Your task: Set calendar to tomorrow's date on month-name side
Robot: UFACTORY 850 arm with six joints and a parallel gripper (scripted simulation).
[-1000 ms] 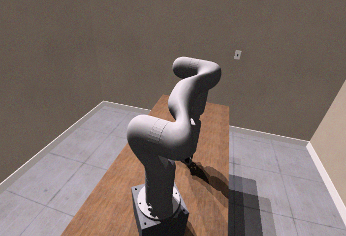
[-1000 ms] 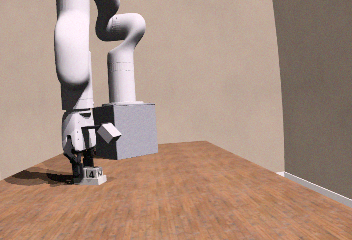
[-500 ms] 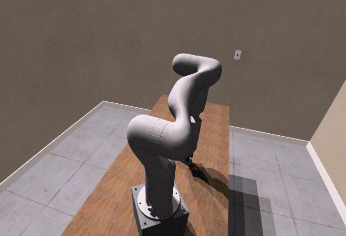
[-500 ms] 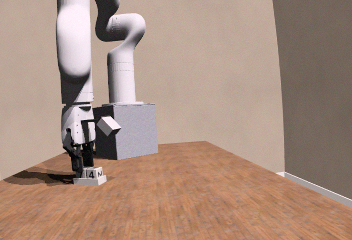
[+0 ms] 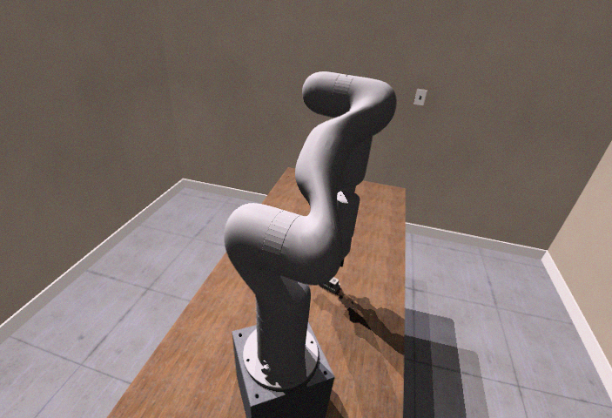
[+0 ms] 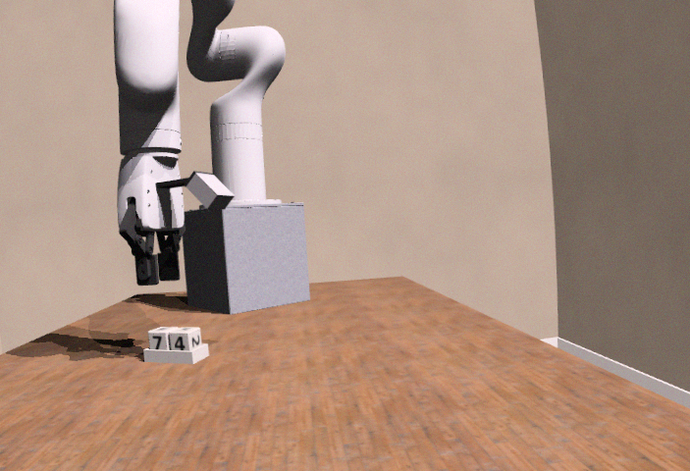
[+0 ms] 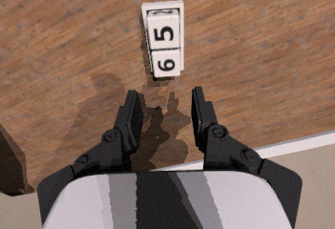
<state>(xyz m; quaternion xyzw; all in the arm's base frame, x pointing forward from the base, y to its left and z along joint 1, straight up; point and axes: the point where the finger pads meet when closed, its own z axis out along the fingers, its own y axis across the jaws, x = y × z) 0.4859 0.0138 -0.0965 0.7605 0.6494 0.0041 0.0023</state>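
The white tray (image 6: 165,356) (image 7: 182,29) is flat on the table and holds two white cubes side by side, their tops level. In the exterior view the left cube (image 6: 157,341) (image 7: 166,64) shows 7 and has a 6 on top. The right cube (image 6: 179,341) (image 7: 163,34) shows 4, has a 5 on top and a sideways 2 on its outer end. The tray's opposite long side is too small and dark to read in the top view. My gripper (image 6: 158,281) (image 7: 165,101) is open and empty, above and clear of the cubes, nearer the 6-topped one.
The robot's grey pedestal (image 6: 265,255) (image 5: 286,394) stands on the wooden table (image 6: 356,399) (image 5: 380,236) behind the tray as the exterior camera sees it. A table edge shows below the fingers in the wrist view. The arm hides much of the table in the top view.
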